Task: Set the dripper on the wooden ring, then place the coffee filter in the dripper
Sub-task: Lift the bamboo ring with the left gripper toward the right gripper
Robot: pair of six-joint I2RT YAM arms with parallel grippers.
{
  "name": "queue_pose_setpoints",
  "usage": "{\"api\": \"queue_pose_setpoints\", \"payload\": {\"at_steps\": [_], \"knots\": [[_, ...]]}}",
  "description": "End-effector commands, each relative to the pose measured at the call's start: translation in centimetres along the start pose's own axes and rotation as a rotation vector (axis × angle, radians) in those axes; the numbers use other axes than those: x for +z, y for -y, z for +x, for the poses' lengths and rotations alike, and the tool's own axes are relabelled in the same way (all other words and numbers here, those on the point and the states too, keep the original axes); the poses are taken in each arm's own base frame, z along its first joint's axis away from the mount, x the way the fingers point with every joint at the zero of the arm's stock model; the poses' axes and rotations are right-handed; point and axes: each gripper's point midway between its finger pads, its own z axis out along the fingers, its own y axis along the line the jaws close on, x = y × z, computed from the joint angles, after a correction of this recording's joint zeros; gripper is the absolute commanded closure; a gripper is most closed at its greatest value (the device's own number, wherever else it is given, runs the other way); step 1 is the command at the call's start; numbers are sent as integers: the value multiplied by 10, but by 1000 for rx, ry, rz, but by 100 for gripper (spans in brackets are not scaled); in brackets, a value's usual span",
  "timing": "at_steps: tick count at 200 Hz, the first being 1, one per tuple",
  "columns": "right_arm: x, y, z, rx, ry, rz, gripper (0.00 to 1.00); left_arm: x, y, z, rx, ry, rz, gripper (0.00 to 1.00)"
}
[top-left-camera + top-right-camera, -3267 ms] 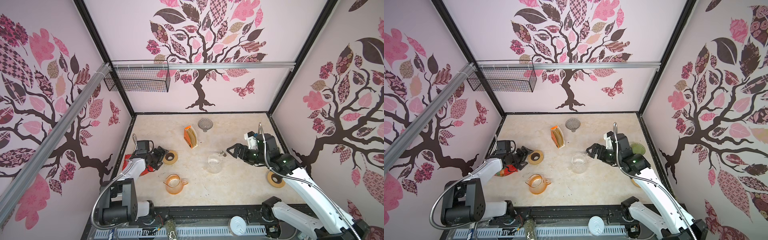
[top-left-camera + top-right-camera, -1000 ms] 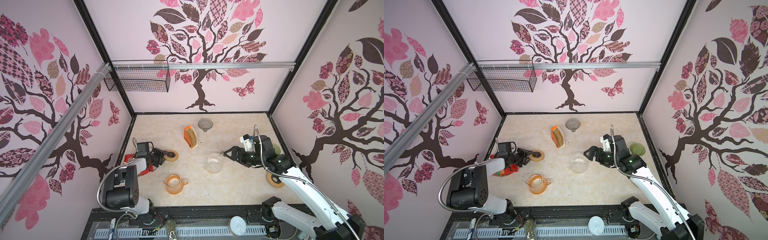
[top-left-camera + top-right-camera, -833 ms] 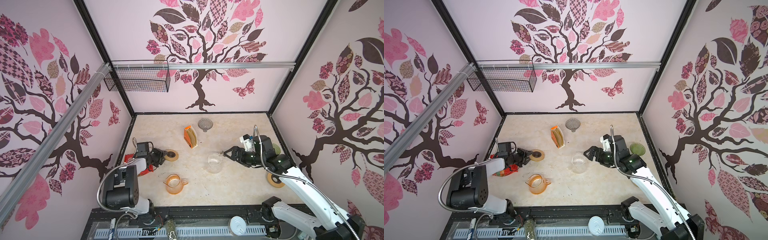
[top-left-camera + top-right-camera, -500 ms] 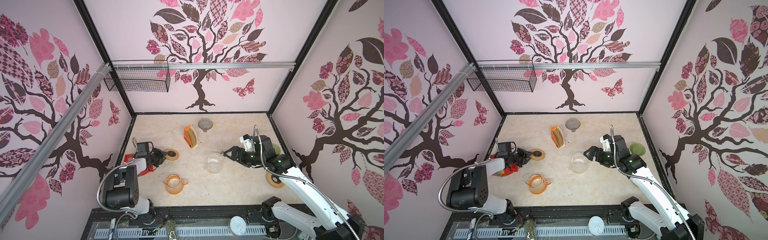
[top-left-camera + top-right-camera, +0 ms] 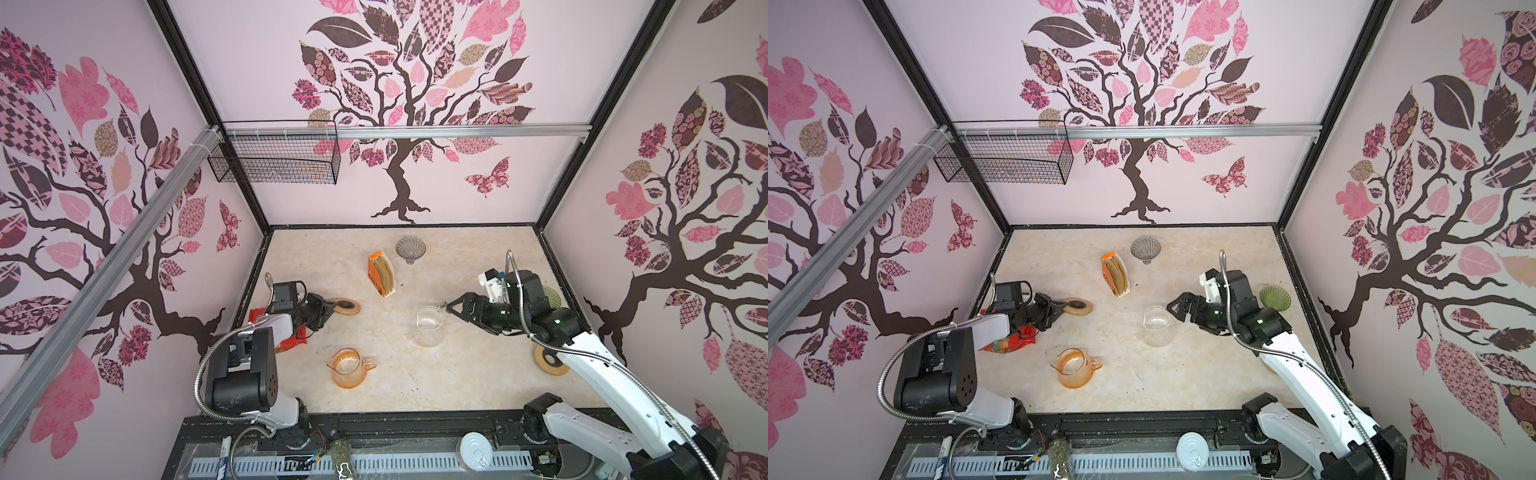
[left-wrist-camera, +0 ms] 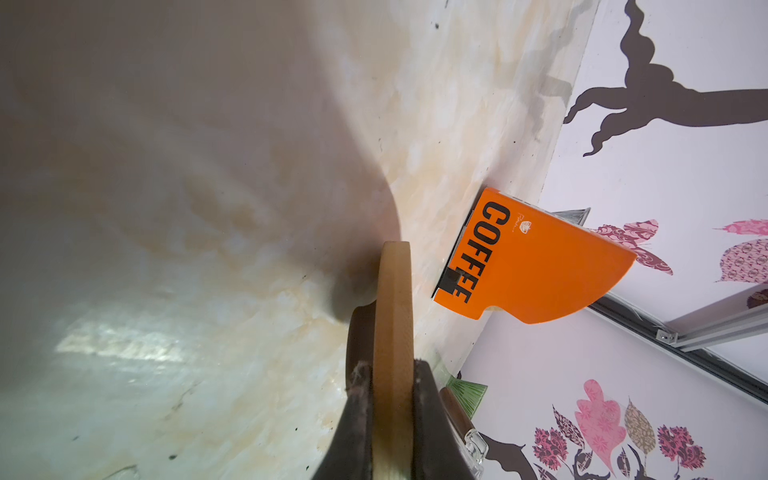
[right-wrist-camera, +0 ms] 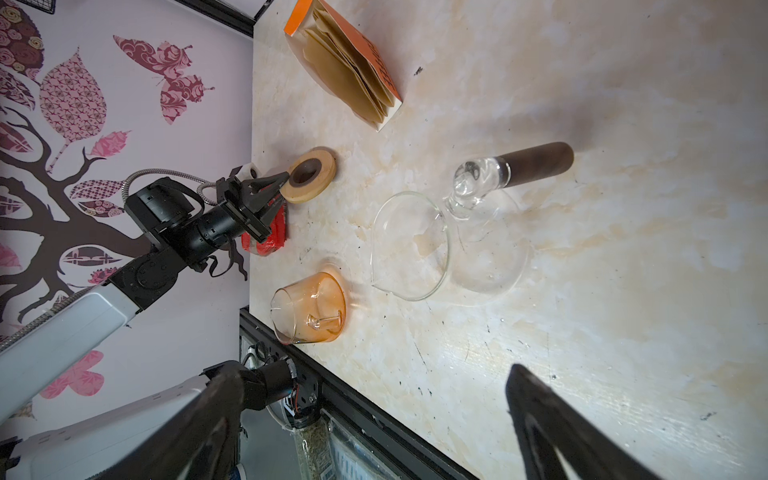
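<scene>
wooden ring [image 5: 345, 307] is now pinched in the left pincer [image 5: 330, 311], left of centre in both top views. a second ago the jaws stood apart around its rim. now they are clenched on its two flat faces, clearest in the left wrist view, where the ring [image 6: 392, 332] runs edge-on between the black fingers [image 6: 357, 415]. ring is low at the desk [image 5: 457, 374], can't tell if it's lifted. right pincer [image 5: 452, 309] is unchanged over that second, spread wide and empty. its tips are just beside the dark handle [image 7: 536, 162] of the clear glass carafe [image 5: 429, 328], centre right. a few seconds back it was further right, so it has crept in.

for the task this reads as setup only, filter step not started. coffee filter [image 7: 336, 70] is untouched, brown papers stacked on edge in the orange filter box [image 5: 382, 276], upper centre of the desk. grey ribbed dripper [image 5: 410, 248] stands just beside the box toward the back wall, empty. green ribbed dripper [image 5: 1275, 297] is at the right edge behind the right arm and looks empty. can't tell which one is the target.

other containers: carafe empty, orange glass pitcher [image 5: 348, 368] at lower centre empty.
</scene>
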Motion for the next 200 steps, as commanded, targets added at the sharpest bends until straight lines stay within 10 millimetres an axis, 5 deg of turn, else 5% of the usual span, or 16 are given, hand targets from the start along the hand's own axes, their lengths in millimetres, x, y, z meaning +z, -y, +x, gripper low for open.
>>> {"api": "queue_pose_setpoints", "payload": {"at_steps": [1,145,200], "knots": [[-5,-17,-10,-27,18,-40,0,-5,22,-5,24,0,38,95],[-24,-44,-21,-36,12,-58,0,-46,100,9,96,-6,250,100],[-29,-53,-20,-64,6,-93,0,-57,152,42,210,-46,335,100]]}}
